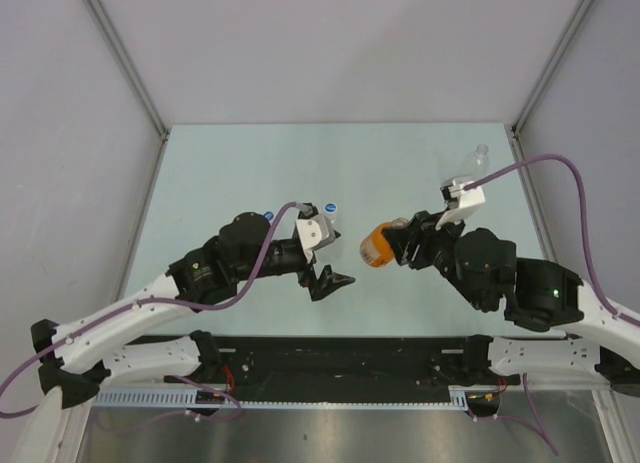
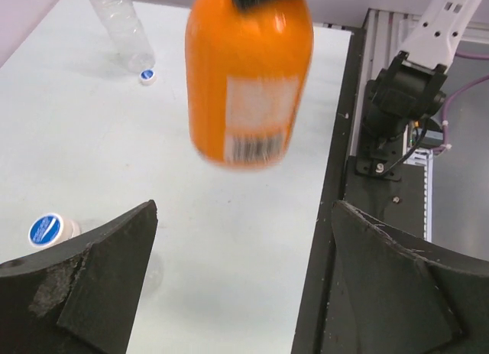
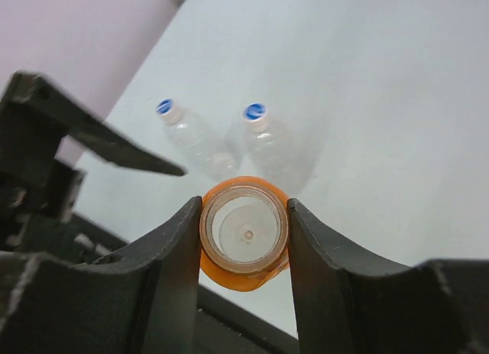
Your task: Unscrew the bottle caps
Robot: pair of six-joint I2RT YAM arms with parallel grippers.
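We note right gripper clamped on orange bottle, jaws narrow, bottle lifted off table between both arms. Left gripper spread wide, holding nothing, near bottle. Two clear bottles upright, blue caps on. Third clear bottle far right, loose blue cap beside it
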